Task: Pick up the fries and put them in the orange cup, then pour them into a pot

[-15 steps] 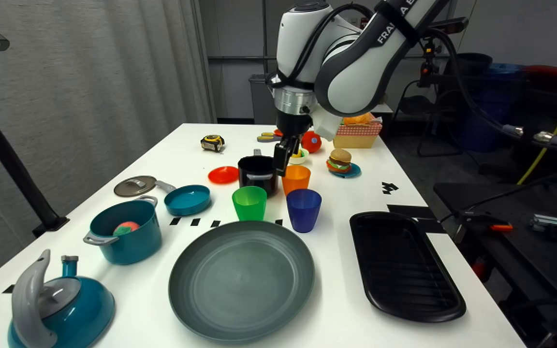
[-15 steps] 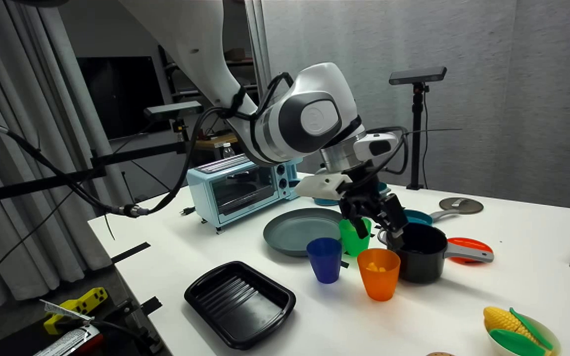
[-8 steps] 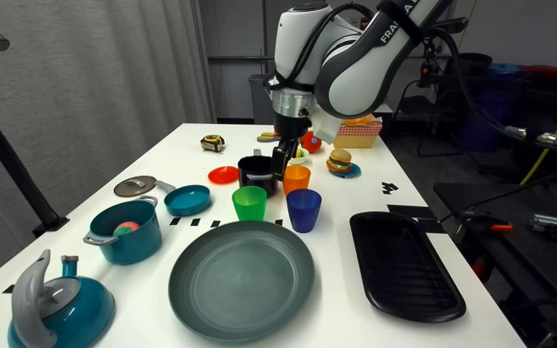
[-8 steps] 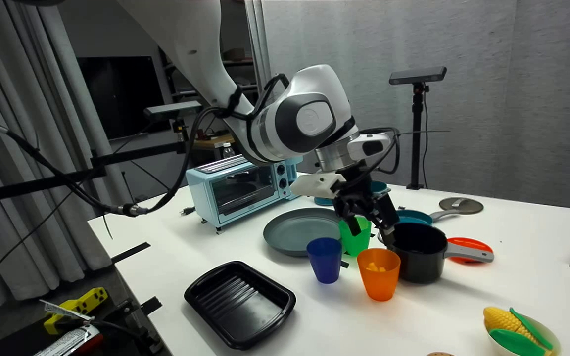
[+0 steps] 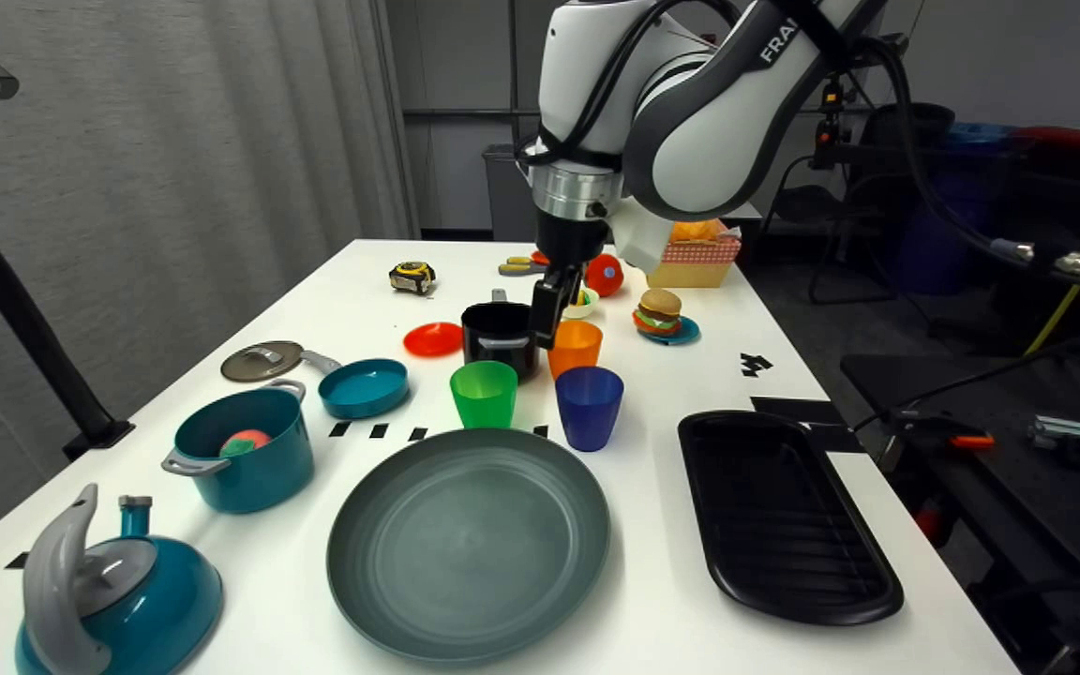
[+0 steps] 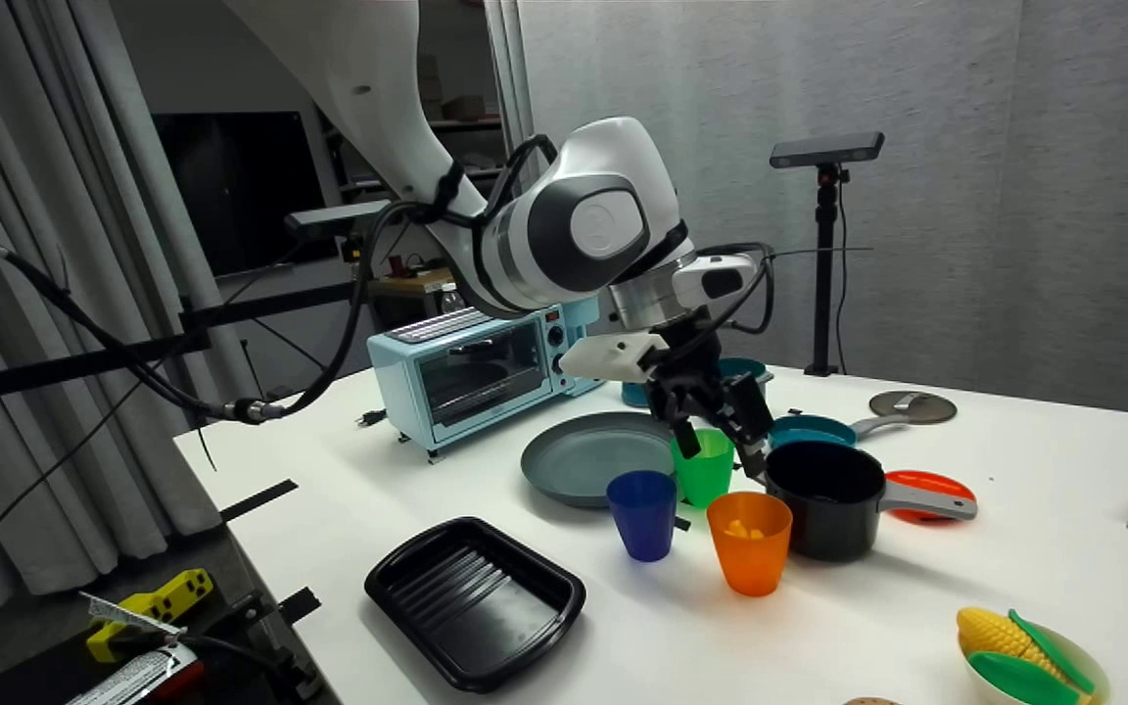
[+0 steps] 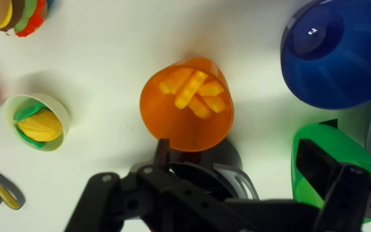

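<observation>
We have the arm (image 6: 593,220) stretched out high across the table (image 6: 868,627), bent at the big white joint, its end hanging at a slant below and the gripper (image 7: 233,144) aimed down. Its two fingers (image 7: 314,158) stand spread wide; in the wrist view we catch one by the orange cup (image 7: 185,129) and the other in front of the green cup (image 7: 353,151), and whether either touches anything we cannot tell. And there are the fries (image 7: 192,90), inside the orange cup, which stands upright just beside the black pot (image 6: 833,524)!

On to our count: at least five fries showing. Three cups, all upright: orange, green and a blue cup (image 5: 590,412). Two pots, the black one and a teal pot (image 5: 259,478) with one red-and-green toy (image 5: 245,442) inside. Then we spot one kettle (image 5: 151,600), one teal pan (image 5: 367,386), one lid (image 5: 245,366), one large grey plate (image 5: 470,544), one black tray (image 5: 788,516), one burger (image 5: 658,314) on one blue dish (image 5: 685,331), one corn cob (image 7: 40,125) in one pale bowl (image 7: 63,117), one pair of scissors (image 7: 0,179), one tape measure (image 5: 412,277) and one oven (image 6: 481,377).
</observation>
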Available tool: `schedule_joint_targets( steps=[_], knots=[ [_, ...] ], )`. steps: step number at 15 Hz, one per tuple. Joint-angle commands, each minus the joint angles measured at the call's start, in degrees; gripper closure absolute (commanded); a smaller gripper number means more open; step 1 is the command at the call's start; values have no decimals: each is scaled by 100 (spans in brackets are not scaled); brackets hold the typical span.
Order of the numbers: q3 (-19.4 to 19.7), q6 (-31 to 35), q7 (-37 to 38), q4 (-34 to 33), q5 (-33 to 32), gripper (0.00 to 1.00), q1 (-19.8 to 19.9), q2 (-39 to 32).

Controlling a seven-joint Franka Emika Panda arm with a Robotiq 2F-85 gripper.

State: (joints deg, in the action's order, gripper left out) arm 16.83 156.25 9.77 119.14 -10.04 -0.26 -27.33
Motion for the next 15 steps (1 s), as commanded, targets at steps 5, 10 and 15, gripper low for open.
schedule_joint_targets(
  steps=[5, 10, 15],
  knots=[
    [94, 208, 180, 664, -202, 0, -13, 423],
    [275, 377, 453, 723, -184, 0, -12, 349],
    [353, 558, 596, 902, -199, 0, -55, 265]
  ],
)
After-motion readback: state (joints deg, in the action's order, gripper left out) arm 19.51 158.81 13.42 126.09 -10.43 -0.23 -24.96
